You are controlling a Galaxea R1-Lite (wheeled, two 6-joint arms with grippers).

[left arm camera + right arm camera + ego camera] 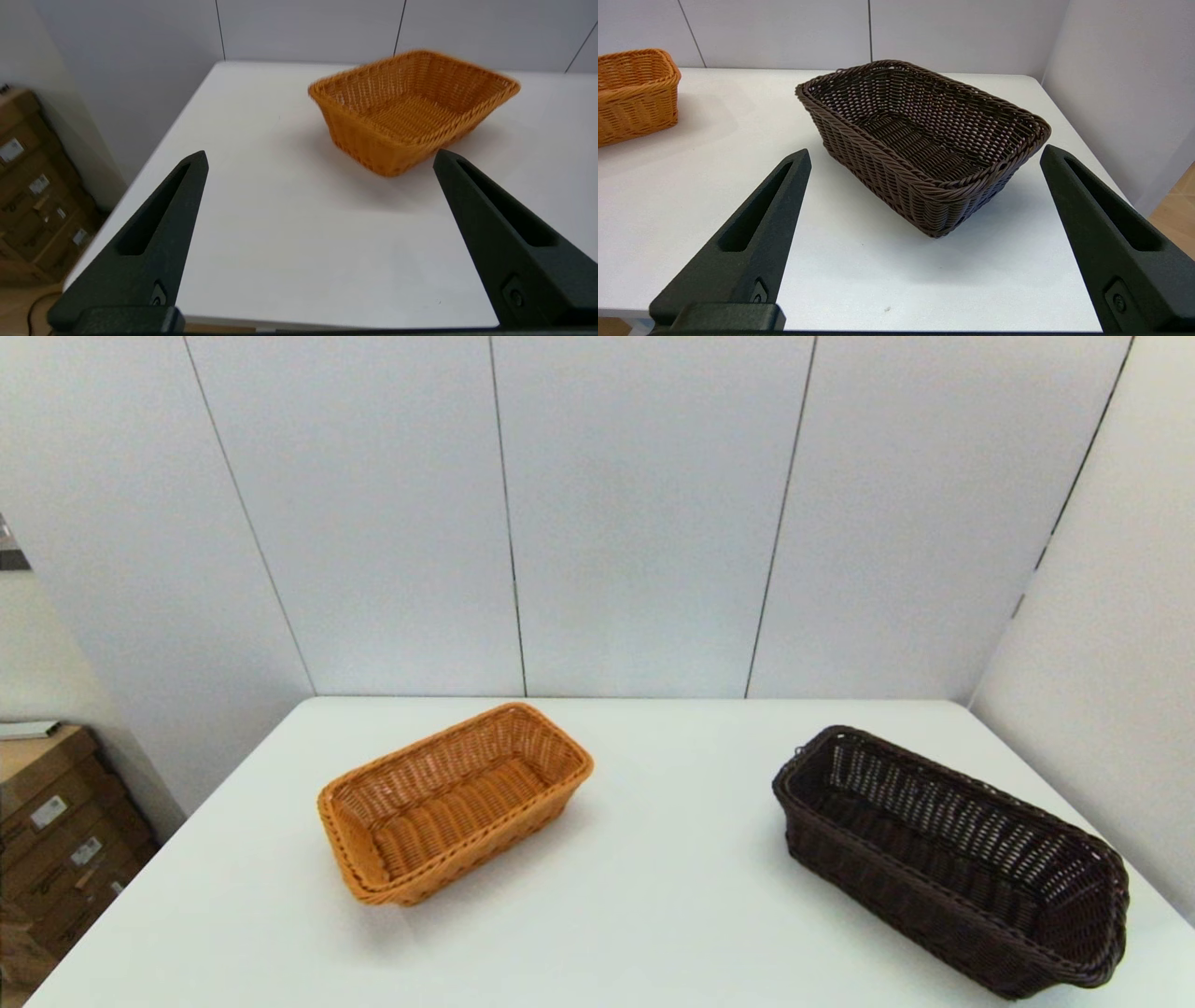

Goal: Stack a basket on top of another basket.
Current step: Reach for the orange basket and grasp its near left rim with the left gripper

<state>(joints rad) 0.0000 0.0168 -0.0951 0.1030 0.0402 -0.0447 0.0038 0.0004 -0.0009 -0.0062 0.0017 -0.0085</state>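
White counter (653, 896) before you: dark basket (943, 854) by its right edge, orange basket (453, 803) left of centre. Left gripper (320, 158) and right gripper (924, 156) hover with jaws spread. Pinch that open weave off-centre and it may tilt or slip.

White table (653, 896), two wicker baskets (455, 800)

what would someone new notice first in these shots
Two empty woven baskets stand apart on the white table: the orange basket toward the robot's left, the dark brown basket near the table's right edge, angled toward the front corner. Each wrist view faces one basket between spread black fingers: the left gripper before the orange one, the right gripper before the brown one, neither touching anything.
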